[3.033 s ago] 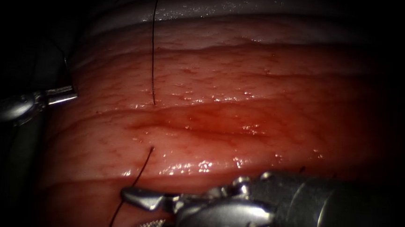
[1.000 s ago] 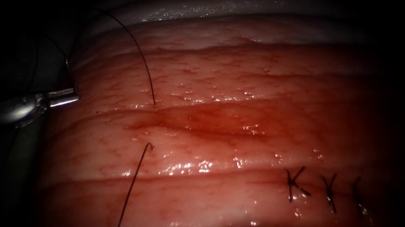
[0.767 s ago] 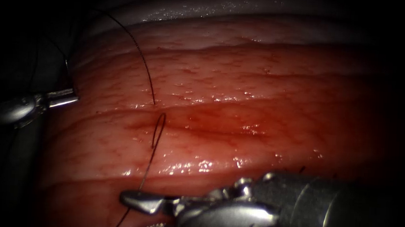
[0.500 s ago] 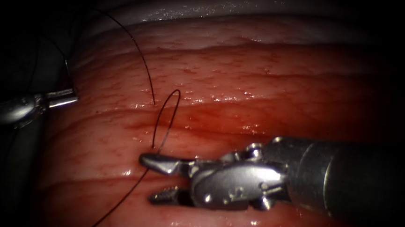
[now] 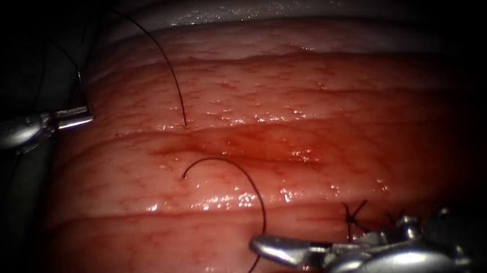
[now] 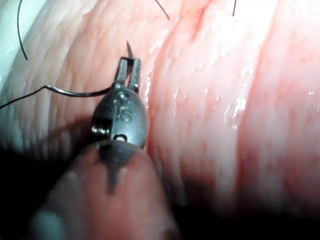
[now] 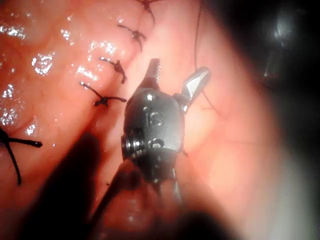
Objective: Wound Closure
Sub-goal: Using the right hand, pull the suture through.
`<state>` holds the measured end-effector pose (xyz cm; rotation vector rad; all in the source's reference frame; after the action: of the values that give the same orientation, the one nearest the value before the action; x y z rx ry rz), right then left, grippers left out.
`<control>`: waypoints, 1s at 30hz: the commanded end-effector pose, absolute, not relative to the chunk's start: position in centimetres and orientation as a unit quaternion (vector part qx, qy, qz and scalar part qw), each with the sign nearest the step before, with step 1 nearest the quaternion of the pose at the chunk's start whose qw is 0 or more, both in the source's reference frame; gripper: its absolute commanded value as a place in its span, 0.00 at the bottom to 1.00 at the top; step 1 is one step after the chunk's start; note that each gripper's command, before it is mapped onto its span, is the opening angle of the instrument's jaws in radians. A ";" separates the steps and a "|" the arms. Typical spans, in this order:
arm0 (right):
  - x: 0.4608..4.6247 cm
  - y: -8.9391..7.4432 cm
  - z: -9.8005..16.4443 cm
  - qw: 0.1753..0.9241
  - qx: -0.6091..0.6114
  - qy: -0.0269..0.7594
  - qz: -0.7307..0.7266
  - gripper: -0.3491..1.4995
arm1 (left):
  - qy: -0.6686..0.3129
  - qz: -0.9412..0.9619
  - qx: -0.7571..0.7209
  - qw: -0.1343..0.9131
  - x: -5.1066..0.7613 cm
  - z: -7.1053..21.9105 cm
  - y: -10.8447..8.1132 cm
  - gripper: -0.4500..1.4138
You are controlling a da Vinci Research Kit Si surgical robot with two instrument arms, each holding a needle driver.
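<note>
Left gripper (image 5: pixel 81 115) at the red pork tissue's (image 5: pixel 313 101) left edge, clenched on the thin curved steel needle (image 6: pixel 129 52) near its tip, needle clear of tissue. Right gripper (image 7: pixel 175 80) released, holding nothing, beside the dark thread (image 5: pixel 241 181) arching from the horizontal cut's (image 5: pixel 242 150) near side.

both tools are bright polished metal. the left tool (image 6: pixel 129 74) has two slim, narrow jaws on a rounded clevis stamped with "is" and a round pin hole. the right tool (image 7: pixel 176 80) has toothed jaw faces, a like stamp, and a dark cylindrical shaft (image 5: pixel 469 235).
</note>
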<state>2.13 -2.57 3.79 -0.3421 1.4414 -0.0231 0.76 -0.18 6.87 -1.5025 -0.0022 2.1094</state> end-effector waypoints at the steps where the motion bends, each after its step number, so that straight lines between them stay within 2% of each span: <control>1: 2.08 -2.5 3.9 0.743 -0.159 0.650 -0.003 0.99 | -0.001 0.783 -0.559 0.272 0.71 6.9 -0.2 0.00; 5: 1.98 -2.4 4.1 0.752 -0.170 0.637 0.015 0.99 | -0.001 0.783 -0.559 0.272 0.70 6.9 -0.2 0.00; 13: 2.33 -1.9 5.0 0.758 -0.147 0.633 0.058 0.99 | -0.001 0.784 -0.558 0.271 0.71 6.9 -0.2 0.00; 16: 2.30 -1.8 5.1 0.749 -0.143 0.642 0.083 0.99 | -0.002 0.784 -0.558 0.271 0.73 6.9 -0.2 0.00; 21: 2.02 -1.9 5.0 0.730 -0.139 0.661 0.102 0.99 | -0.002 0.784 -0.558 0.270 0.74 6.9 -0.2 0.00; 30: 1.16 -1.9 4.5 0.724 -0.149 0.660 0.136 0.99 | -0.001 0.784 -0.558 0.272 0.70 7.0 -0.2 0.00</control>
<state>1.13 -1.87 4.44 -0.3295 1.4572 0.2991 0.75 -0.19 6.88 -1.5017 -0.0020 2.1125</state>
